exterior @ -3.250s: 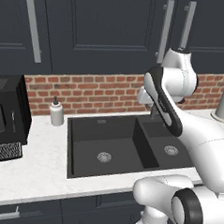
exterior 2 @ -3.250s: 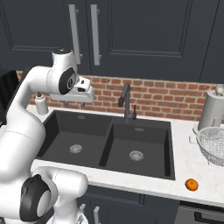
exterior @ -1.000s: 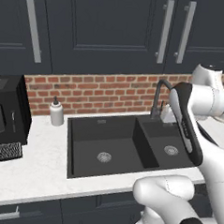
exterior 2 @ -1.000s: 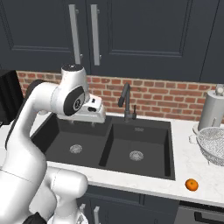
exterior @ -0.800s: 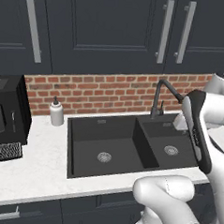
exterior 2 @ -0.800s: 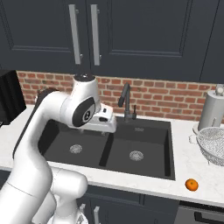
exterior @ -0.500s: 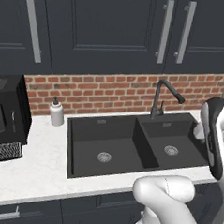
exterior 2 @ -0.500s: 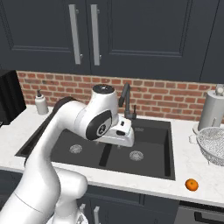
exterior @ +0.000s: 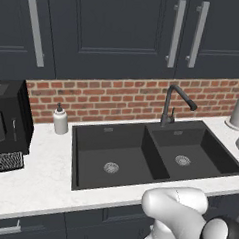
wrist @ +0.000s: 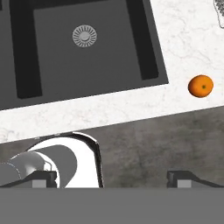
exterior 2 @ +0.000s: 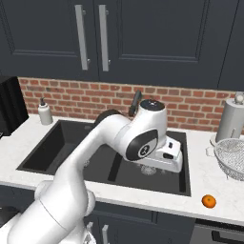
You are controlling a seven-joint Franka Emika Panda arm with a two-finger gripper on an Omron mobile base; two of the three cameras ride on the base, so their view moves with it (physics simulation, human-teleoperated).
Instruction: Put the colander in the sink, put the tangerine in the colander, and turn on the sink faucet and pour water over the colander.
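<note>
Simulated home kitchen: matte black double-basin sink (exterior: 139,158) set in white marble counter (exterior: 42,182), gooseneck faucet (exterior: 173,102) at 12 o'clock, red brick backsplash (exterior: 113,98), dark cabinets (exterior: 106,35) above, black microwave (exterior: 6,119) at 9 o'clock.

The white arm rises from the lower left of the right base view, bends at a dark-jointed elbow and reaches forward and to the right, its wrist turned so the hand points downward. The end effector (wrist: 112,177) hangs with its jaws spread wide, holding nothing; in the hand view its two dark fingertips (wrist: 43,177) stand far apart at the bottom.
</note>
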